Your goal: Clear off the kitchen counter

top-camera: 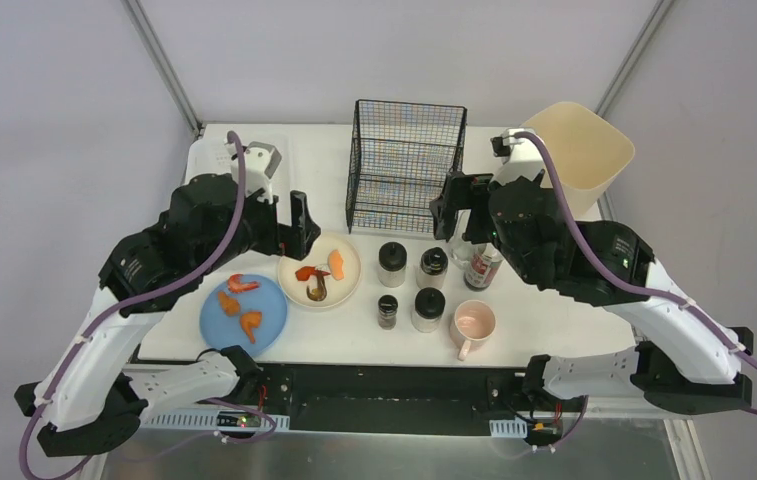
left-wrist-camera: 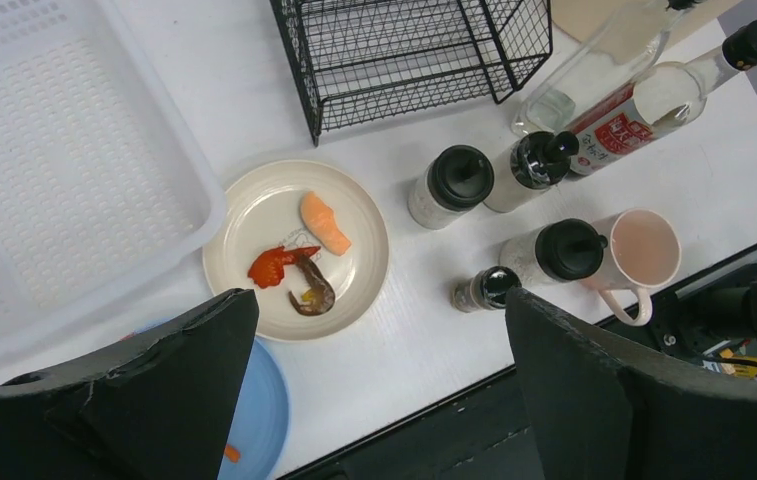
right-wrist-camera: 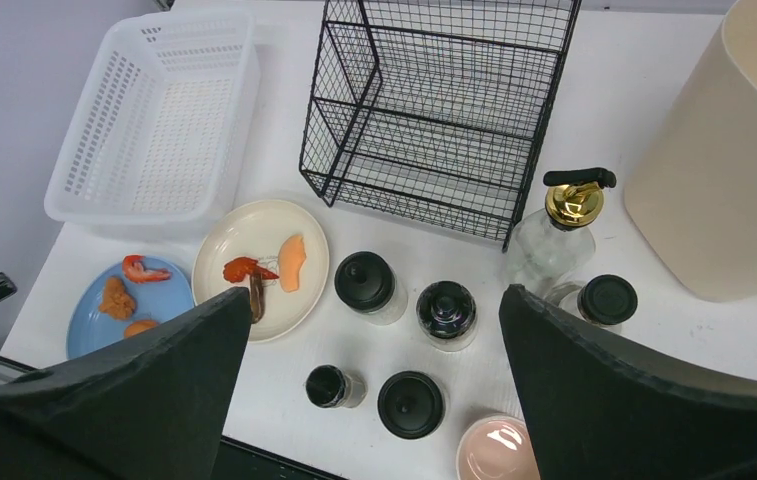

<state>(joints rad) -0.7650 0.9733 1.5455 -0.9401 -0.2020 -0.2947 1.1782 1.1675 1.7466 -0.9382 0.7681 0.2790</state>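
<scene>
Clutter covered the white bench (top-camera: 324,160), which ran the full width in front of both arms. At its far left corner sat a white slotted basket (right-wrist-camera: 134,212). Near of the basket, at the near left edge, lay a blue plate (top-camera: 272,300) with three orange-red food scraps (top-camera: 250,322) on it. The left claw (left-wrist-camera: 379,300) hung above this part of the bench, released, its fingers spread wide with nothing between them.

Just right of the blue plate, a cream plate (left-wrist-camera: 254,220) carried a pale orange slice (left-wrist-camera: 324,222), a red scrap (left-wrist-camera: 274,265) and a brown shrimp-like piece (left-wrist-camera: 312,292). A black wire rack (top-camera: 404,165) stood at the far middle, beyond the cream plate and apart from it. Near of the rack, four dark-capped jars (top-camera: 392,263) stood in a loose square, the near left one the smallest. A pink cup (top-camera: 474,323) stood just right of the near pair, its handle toward the near edge.

Beyond the cup, a clear pump bottle (right-wrist-camera: 564,225) with a gold collar stood by the rack's near right corner, and a red-labelled bottle (left-wrist-camera: 634,115) with a black cap stood just beside it. The right claw (right-wrist-camera: 374,295) hung over the jars and bottles, likewise released, fingers wide and grasping nothing. A beige bin (top-camera: 584,150) stood at the far right corner, right of the rack.
</scene>
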